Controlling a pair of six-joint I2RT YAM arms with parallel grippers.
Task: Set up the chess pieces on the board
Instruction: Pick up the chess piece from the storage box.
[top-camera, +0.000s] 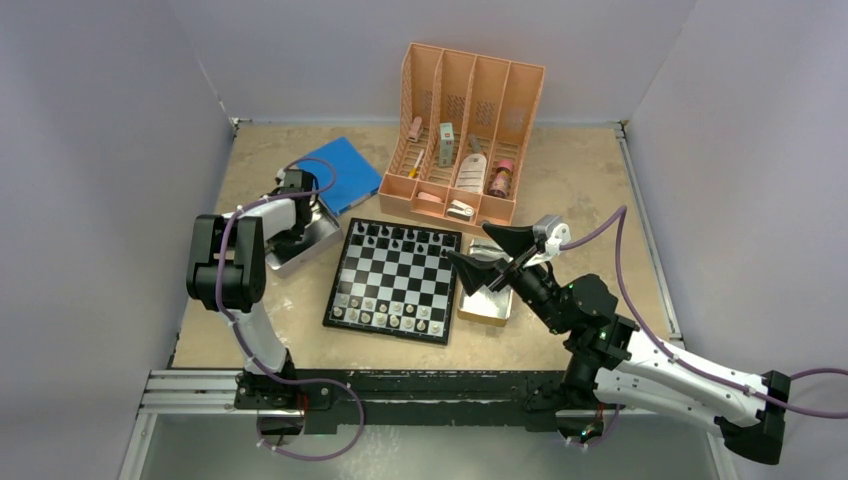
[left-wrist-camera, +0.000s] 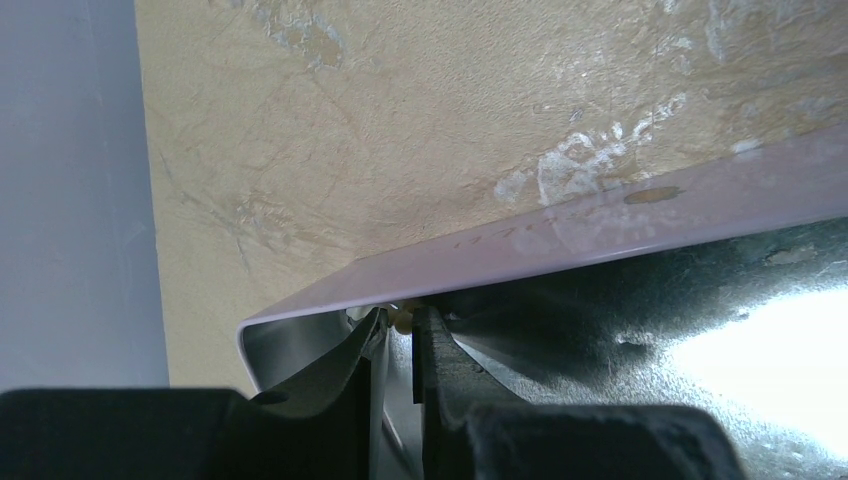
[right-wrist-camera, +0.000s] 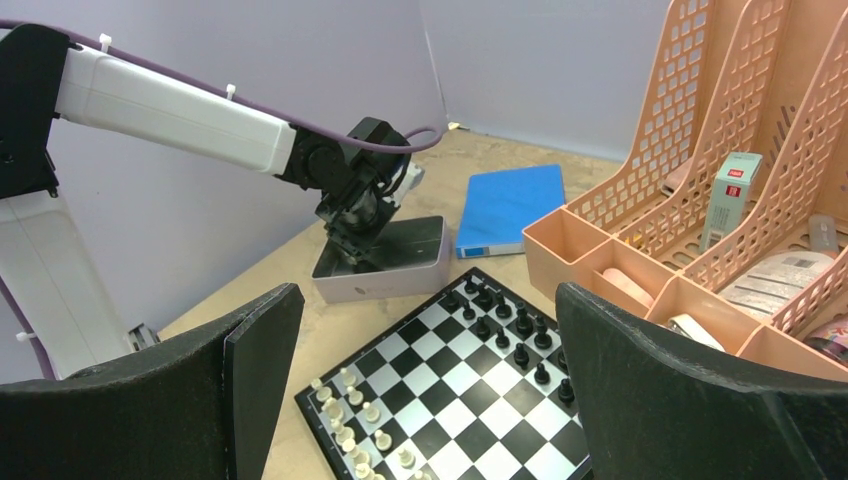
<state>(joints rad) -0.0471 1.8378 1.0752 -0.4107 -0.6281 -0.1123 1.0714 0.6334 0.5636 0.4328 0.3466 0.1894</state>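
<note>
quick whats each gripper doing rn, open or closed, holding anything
left gripper: closed on a small pale chess piece inside the metal tray.
right gripper: wide open, holding nothing, above the board.

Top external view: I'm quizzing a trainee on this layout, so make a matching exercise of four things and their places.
1 left hand
2 right hand
3 black pieces
4 blue book

A far rows of the board
B beside the peach organizer
C in the metal tray, shut on a pale piece
D open, by the board's right edge

Pairs: 1-C, 2-D, 3-A, 4-B
</note>
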